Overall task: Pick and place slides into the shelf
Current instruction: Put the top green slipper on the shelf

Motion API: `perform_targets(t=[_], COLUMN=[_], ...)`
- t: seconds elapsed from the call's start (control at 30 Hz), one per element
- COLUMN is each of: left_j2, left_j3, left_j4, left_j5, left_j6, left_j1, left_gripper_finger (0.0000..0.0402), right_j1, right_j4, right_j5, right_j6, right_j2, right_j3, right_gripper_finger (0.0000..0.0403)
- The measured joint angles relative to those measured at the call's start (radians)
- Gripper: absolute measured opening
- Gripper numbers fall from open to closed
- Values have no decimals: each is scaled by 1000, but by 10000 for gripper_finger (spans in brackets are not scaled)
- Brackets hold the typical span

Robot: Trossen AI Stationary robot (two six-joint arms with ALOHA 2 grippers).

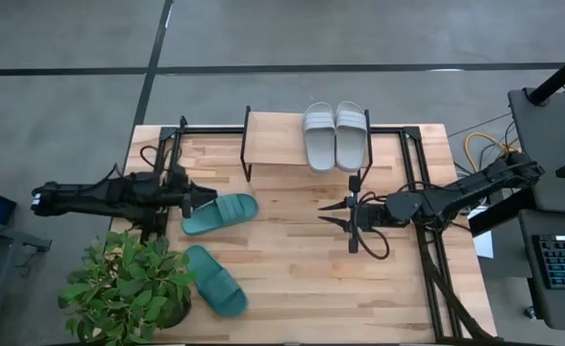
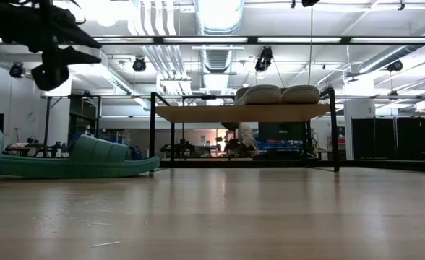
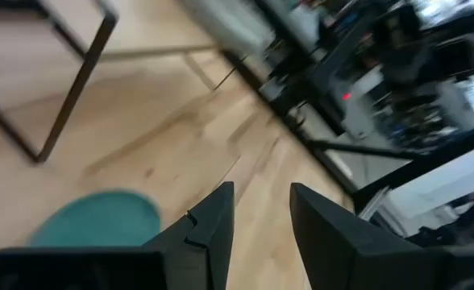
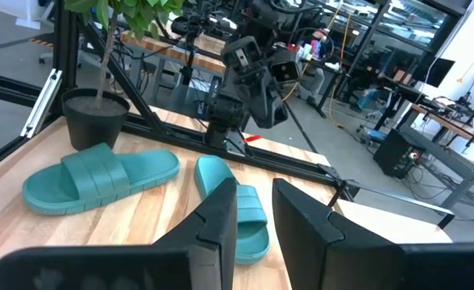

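Two light grey slides [image 1: 335,135] [image 2: 277,94] lie side by side, soles down, on the shelf [image 1: 282,144] [image 2: 198,113] at the table's far edge. One teal slide [image 1: 220,211] [image 2: 75,159] [image 4: 233,209] lies sole down on the table's left half. The other teal slide [image 1: 215,279] [image 4: 100,181] rests nearer the front, beside a plant. My left gripper [image 1: 204,199] [image 3: 261,189] [image 2: 88,47] is open and hovers well above the first teal slide's left end [image 3: 100,217]. My right gripper [image 1: 323,213] [image 4: 255,187] is open over bare wood at the table's middle, pointing left.
A potted plant [image 1: 129,288] [image 4: 100,105] stands at the table's near left corner, close to the nearer teal slide. Black frame rails [image 1: 422,221] run along the table's left and right sides. Bare wood lies between the two grippers and under the shelf.
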Motion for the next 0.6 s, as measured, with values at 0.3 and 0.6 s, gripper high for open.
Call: perform_targets(t=[0.3,0.6], left_j2=[81,172], left_j3=[17,3], left_j4=[-90,-92], left_j5=[47,-12], left_j6=[-98,-86], left_j1=[0,0], left_gripper_finger=[107,107], right_j1=[0,0], right_j4=[-1,-8], right_j5=[0,0], right_j6=[3,3], right_j2=[0,0], right_j3=[0,-2], right_gripper_finger=[73,73])
